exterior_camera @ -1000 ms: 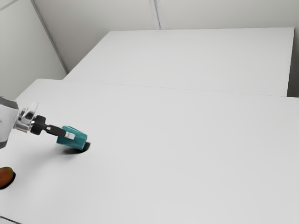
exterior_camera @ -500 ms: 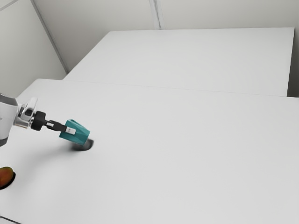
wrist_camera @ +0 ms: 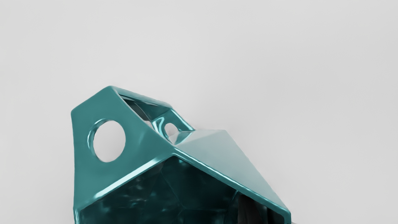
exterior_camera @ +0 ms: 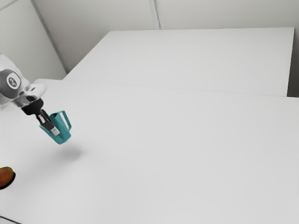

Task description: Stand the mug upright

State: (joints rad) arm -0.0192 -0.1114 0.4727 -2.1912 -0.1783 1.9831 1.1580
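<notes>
Teal mug [exterior_camera: 62, 134], faceted and glossy, with a dark interior and an angular, pierced handle [exterior_camera: 68, 120]; it is suspended above the bench [exterior_camera: 187, 149], its wall gripped between my jaws. The mouth faces obliquely upward, toward me and the exterior view's left; the base points down and to that view's right, the long axis tilted.
</notes>
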